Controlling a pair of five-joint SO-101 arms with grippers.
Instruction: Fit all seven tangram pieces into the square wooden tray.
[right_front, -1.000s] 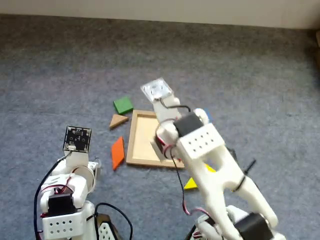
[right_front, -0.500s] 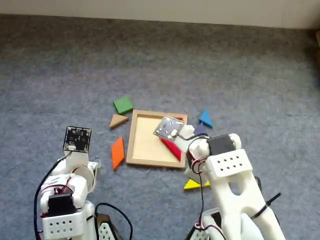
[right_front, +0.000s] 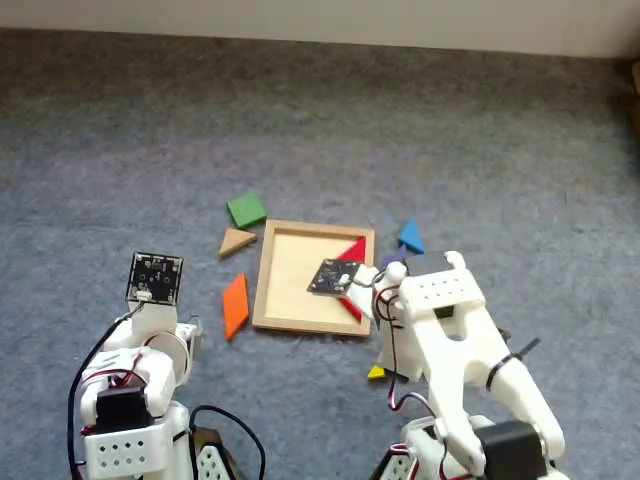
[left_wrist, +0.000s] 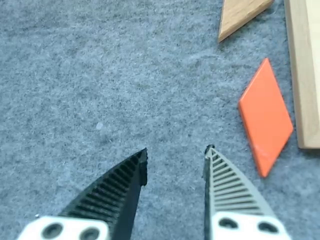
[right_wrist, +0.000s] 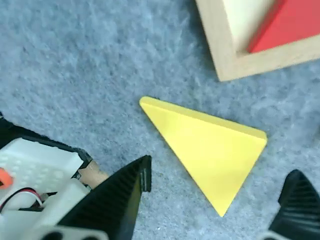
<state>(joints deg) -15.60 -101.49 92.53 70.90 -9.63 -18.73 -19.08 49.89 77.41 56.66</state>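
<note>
While only the red triangle (right_front: 352, 250) is sitting inside the wooden tray (right_front: 262, 295), I am counting six more lying outside on the carpet (right_front: 150, 150). My right gripper (right_wrist: 220, 176) is hanging spread wide, holding nothing, with the yellow triangle (right_wrist: 210, 140) lying below, between its jaws, just beside the tray's corner.

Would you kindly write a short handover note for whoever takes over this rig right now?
Left gripper: open, empty, over the carpet beside the orange parallelogram.
Right gripper: open, empty, over the yellow triangle, which lies just outside a corner of the tray.
Done: the red triangle lies in the tray, on the side nearer the blue triangle.
To do: six pieces are on the carpet: orange, yellow, blue, the green square, the wooden triangle and the purple piece.
</note>
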